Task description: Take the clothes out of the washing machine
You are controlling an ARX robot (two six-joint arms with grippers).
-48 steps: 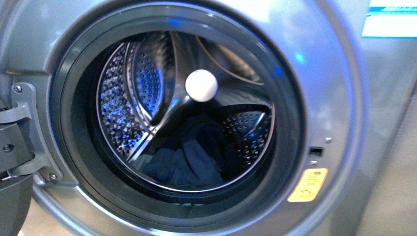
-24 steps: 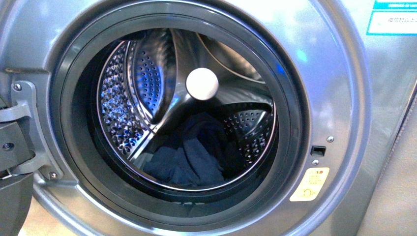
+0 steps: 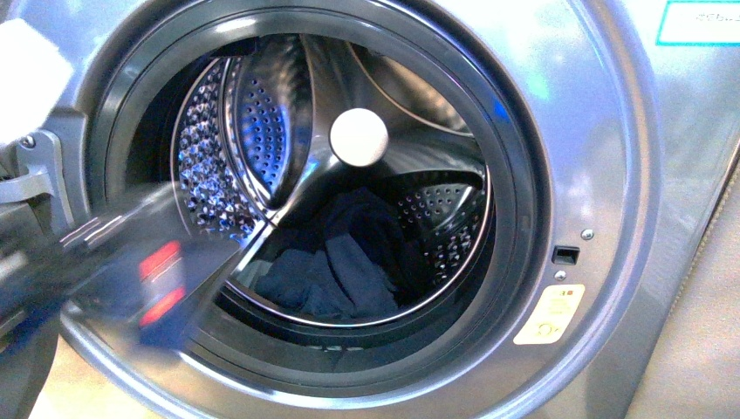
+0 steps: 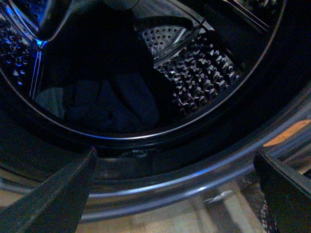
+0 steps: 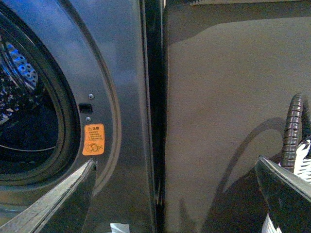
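Pale flooring [image 4: 160, 218] and a plain grey-brown panel [image 5: 233, 73] frame one grey washing machine [image 3: 602, 131], its porthole open on one perforated steel drum [image 3: 253, 131] where a single heap of dark navy clothes [image 3: 336, 271] lies at the bottom, below one white disc [image 3: 359, 137]; one yellow-orange sticker [image 3: 548, 314] sits right of the opening. Two grippers show: the left gripper [image 4: 175, 153] faces the drum's lower rim from outside, the right gripper [image 5: 176, 161] points at the machine's right edge, both spread wide and holding nothing.
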